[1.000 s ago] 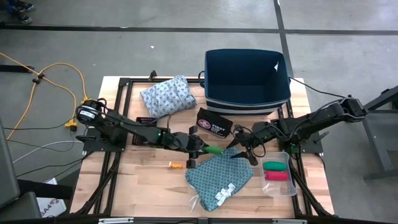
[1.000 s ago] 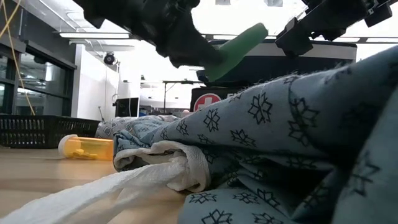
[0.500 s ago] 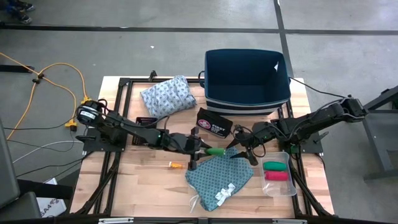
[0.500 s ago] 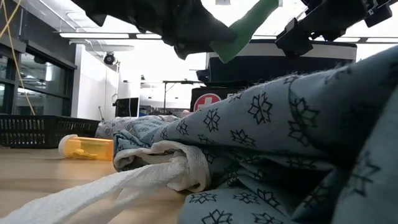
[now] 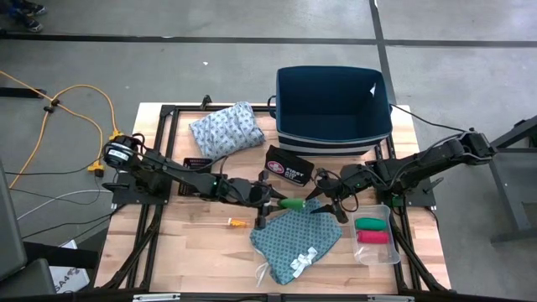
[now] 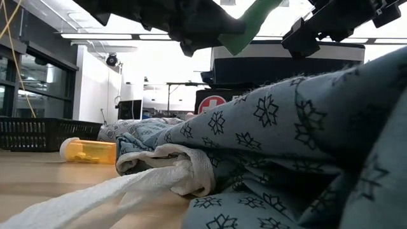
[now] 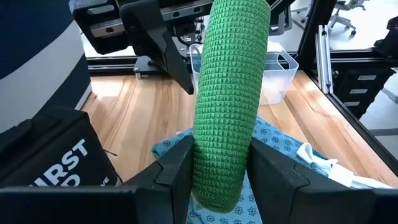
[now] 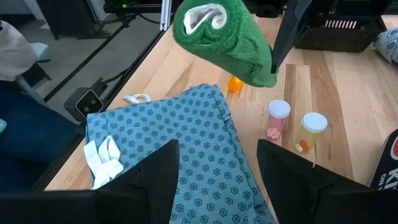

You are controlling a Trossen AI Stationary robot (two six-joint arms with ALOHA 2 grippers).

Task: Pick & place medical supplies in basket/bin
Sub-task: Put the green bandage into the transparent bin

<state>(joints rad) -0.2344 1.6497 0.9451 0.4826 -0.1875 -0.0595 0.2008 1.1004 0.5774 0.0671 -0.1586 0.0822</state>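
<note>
My left gripper (image 5: 277,204) is shut on a green roll (image 5: 293,204), which hangs over the far edge of the teal patterned cloth (image 5: 295,235); that cloth lies flat on the table with its white ties (image 5: 300,262) toward the near edge. My right gripper (image 5: 333,205) stands open just right of the roll with nothing between its fingers (image 8: 149,180). A pale blue-grey folded cloth (image 5: 225,130) lies at the far left. An amber pill bottle lies left of the teal cloth. The navy bin (image 5: 334,109) stands at the far edge. My left gripper pinches the green roll by its near end (image 7: 217,177), one finger (image 7: 177,168) on each side. The fingers come almost level from the table's left and lie along the roll. The roll juts out past the fingertips, its free end (image 6: 257,16) tilted up, clear of the teal cloth.
A black first-aid pouch (image 5: 289,165) lies in front of the bin. A clear tray (image 5: 375,239) at the near right holds a green and a red roll. Two pill bottles (image 8: 277,118) stand beyond the teal cloth in the right wrist view; an amber bottle (image 6: 89,151) lies on the table.
My left gripper has tipped upward, raising the green roll's free end higher above the teal cloth. The hold on the roll is unchanged.
</note>
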